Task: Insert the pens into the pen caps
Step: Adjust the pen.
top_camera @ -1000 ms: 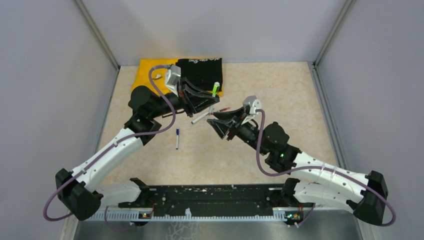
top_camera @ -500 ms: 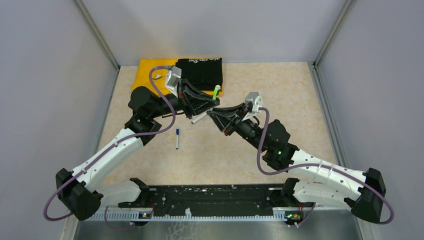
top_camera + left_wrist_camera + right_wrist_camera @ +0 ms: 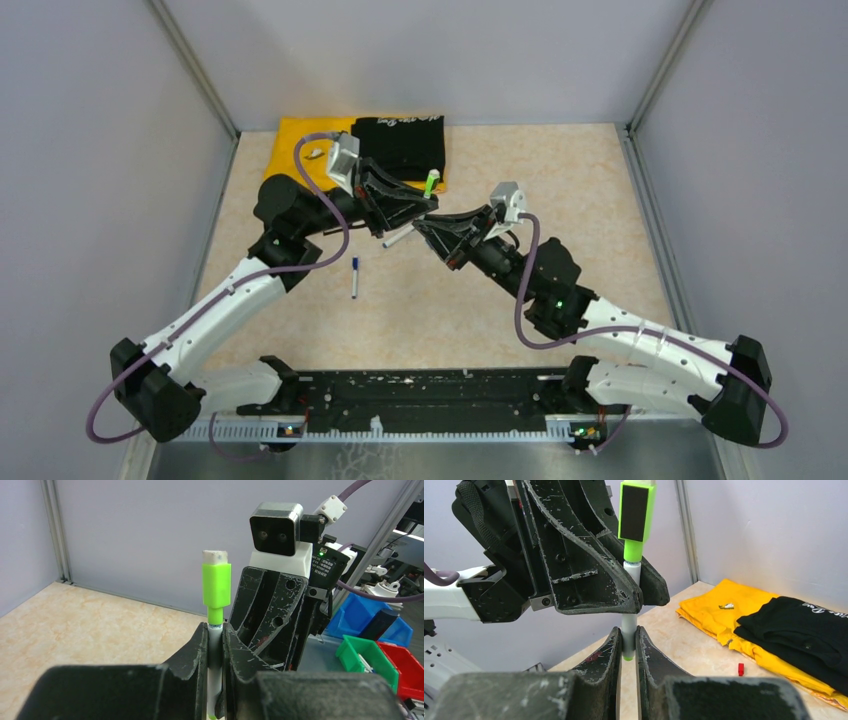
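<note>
Pen (image 3: pixel 631 575) near upright, green end (image 3: pixel 636 512) up

Soft, even overhead light. The speckled beige tabletop (image 3: pixel 560 200) carries only faint, diffuse shadows. In both wrist views the green-capped white marker pen (image 3: pixel 216 590) is sharp; the scuffed black plastic fingers (image 3: pixel 192 652) blur toward the lens.

Open toward 3 o'clock across table (image 3: pixel 600 210); hemmed at 11 by folded clothes (image 3: pixel 400 142), at 8 by loose pen (image 3: pixel 354 278).

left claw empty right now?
No, the left claw is clamped on the white barrel of a green-ended pen.
</note>
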